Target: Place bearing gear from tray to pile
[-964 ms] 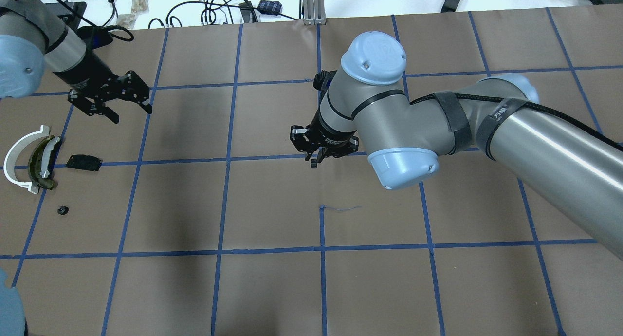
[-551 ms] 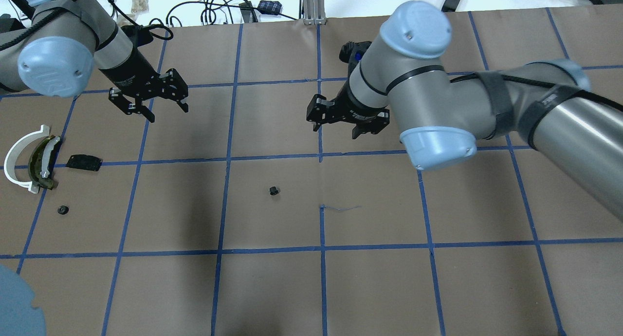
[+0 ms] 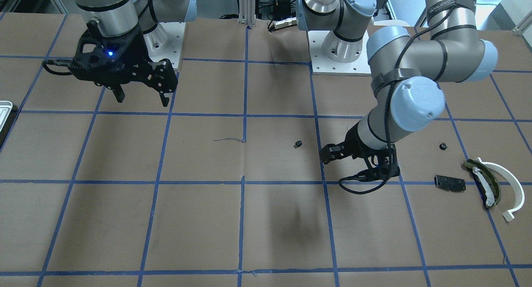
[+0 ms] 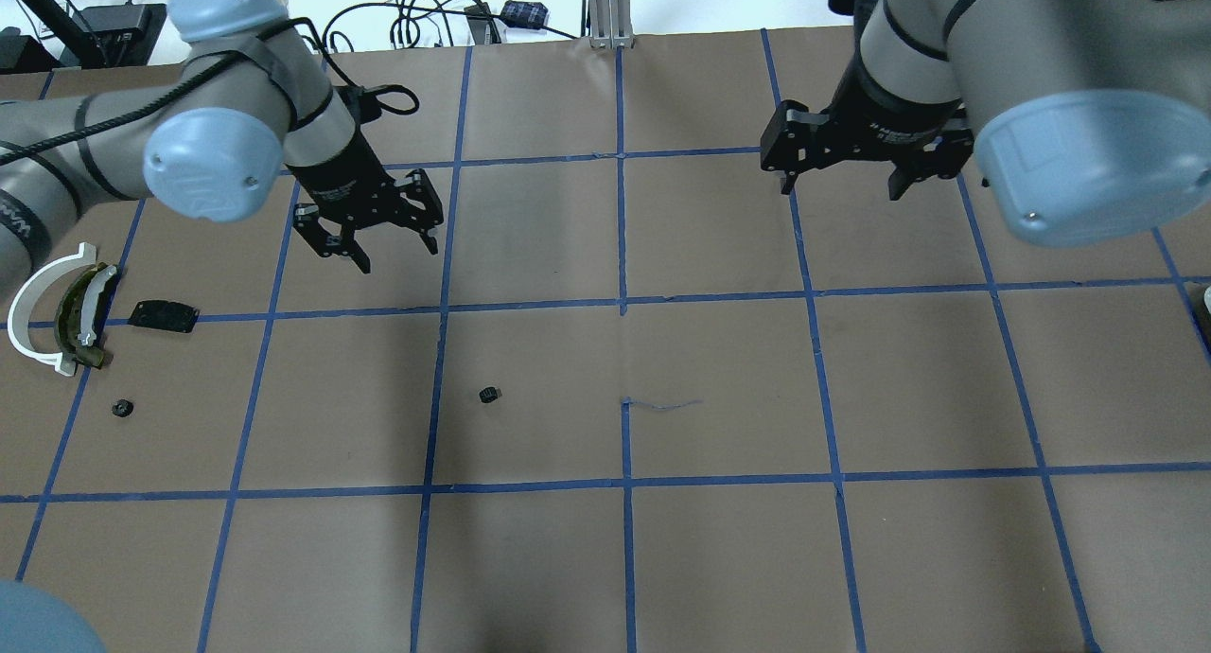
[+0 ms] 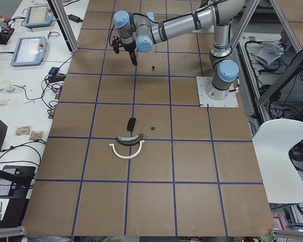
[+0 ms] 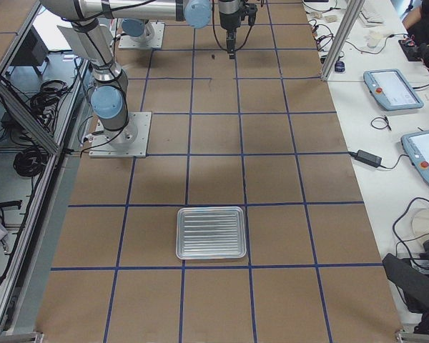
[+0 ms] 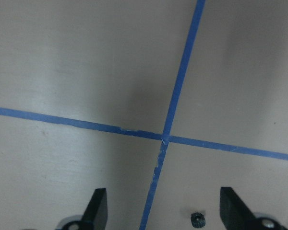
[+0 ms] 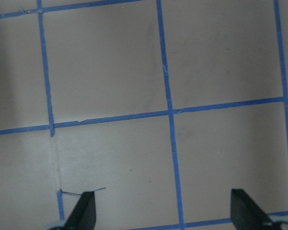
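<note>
The small black toothed bearing gear [image 4: 489, 394] lies loose on the brown paper [image 4: 719, 539]. Near it I have the left gripper [image 4: 398, 257] spread and empty. Well apart from the gear sit the pile of white arc, olive curved piece and black plate [image 4: 74, 317] on one side, and my spread right gripper [image 4: 839, 191] on the other.

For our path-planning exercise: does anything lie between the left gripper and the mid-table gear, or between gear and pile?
Nothing visible does. Only bare paper lies between the open left gripper and the gear, and from there to the pile; a second gear sits beside the pile.
</note>
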